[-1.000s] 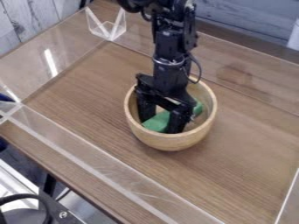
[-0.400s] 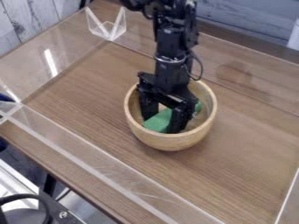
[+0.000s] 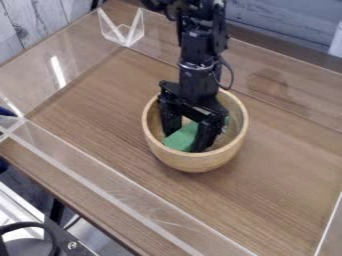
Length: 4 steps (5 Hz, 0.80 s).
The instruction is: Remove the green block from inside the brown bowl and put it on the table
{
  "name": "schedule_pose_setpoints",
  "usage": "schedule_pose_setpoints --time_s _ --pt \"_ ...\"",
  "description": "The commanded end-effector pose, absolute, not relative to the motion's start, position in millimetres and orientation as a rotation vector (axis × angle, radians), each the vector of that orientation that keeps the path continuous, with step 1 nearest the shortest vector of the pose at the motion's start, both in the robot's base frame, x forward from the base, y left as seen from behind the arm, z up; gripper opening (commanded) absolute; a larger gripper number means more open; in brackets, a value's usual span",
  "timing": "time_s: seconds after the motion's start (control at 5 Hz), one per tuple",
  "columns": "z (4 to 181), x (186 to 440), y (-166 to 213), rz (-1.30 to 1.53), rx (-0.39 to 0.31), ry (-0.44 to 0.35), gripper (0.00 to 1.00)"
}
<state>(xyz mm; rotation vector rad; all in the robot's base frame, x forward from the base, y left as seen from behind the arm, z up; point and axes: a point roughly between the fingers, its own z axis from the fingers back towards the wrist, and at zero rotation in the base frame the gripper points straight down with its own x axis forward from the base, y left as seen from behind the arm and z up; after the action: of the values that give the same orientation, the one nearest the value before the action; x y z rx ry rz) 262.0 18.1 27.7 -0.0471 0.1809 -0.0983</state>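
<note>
The brown bowl (image 3: pixel 195 157) sits near the middle of the table (image 3: pixel 94 110). Inside it lies the green block (image 3: pixel 182 139), partly covered by the arm. My gripper (image 3: pixel 187 131) reaches down into the bowl, pointing almost straight down. Its black fingers (image 3: pixel 166 122) stand open, one on each side of the green block. Whether the pads touch the block is hidden by the bowl rim and the fingers.
Clear acrylic walls edge the table, with one along the near left edge (image 3: pixel 54 165) and a clear corner piece (image 3: pixel 123 28) at the back. Open tabletop surrounds the bowl on all sides. A dark cable loop (image 3: pixel 27 240) lies below the table at bottom left.
</note>
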Motion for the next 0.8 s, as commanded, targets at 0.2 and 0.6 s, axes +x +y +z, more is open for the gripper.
schedule_pose_setpoints --time_s 0.2,0.6 --pt "29.4 273.4 24.8 -0.087 -0.047 0.137 1.0" --pt "22.9 274.3 27.3 -0.082 -0.051 0.143 1.0"
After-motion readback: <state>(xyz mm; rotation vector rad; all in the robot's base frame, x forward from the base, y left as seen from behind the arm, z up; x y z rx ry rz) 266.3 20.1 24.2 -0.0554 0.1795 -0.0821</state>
